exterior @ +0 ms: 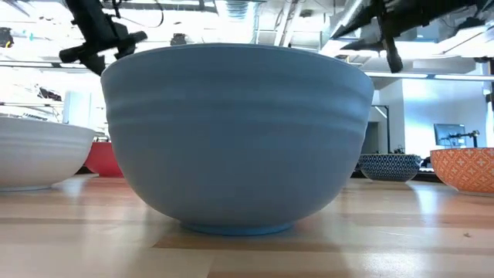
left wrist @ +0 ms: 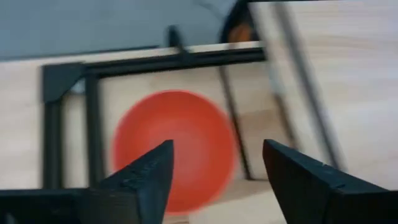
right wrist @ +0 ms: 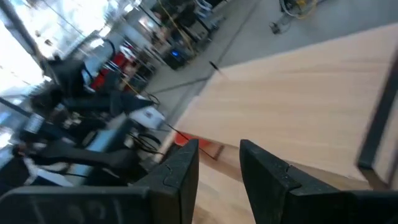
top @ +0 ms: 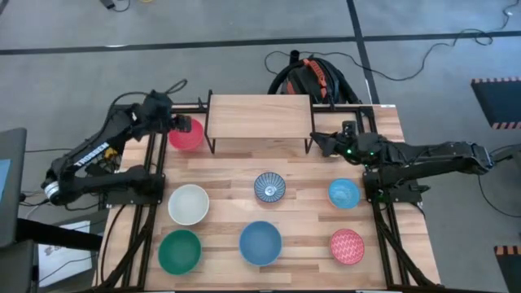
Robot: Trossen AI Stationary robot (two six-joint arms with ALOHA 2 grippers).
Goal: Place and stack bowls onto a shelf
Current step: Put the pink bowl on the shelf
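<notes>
Left side: the left pincer [top: 181, 124] hangs over the table [top: 301, 213] near its far left corner, directly above the red bowl [top: 186, 135]. In the left wrist view its fingers [left wrist: 149, 174] stand wide apart and empty, with the red bowl [left wrist: 174, 146] seen between them, resting on the table beside a black leg of the shelf.

Centre: the shelf [top: 260, 115] stands along the far edge of the table, between the two pincers, and its top board carries no bowl. On the near side of the pincers six more bowls rest on the table in two rows. Nearer row to the shelf: a white bowl [top: 189, 203], a blue-white patterned bowl [top: 269, 186] and a light blue bowl [top: 344, 194]. Row at the front edge: a green bowl [top: 179, 251], a blue bowl [top: 260, 242] and a pink-red patterned bowl [top: 348, 247]. In the low view the blue bowl [exterior: 235, 135] fills the foreground.

Right side: the right pincer [top: 319, 142] hovers at the right end of the shelf, close to its right legs. In the right wrist view its fingers [right wrist: 180, 171] are parted by a narrow gap and hold nothing, and the shelf board [right wrist: 298, 106] lies just ahead of them.
</notes>
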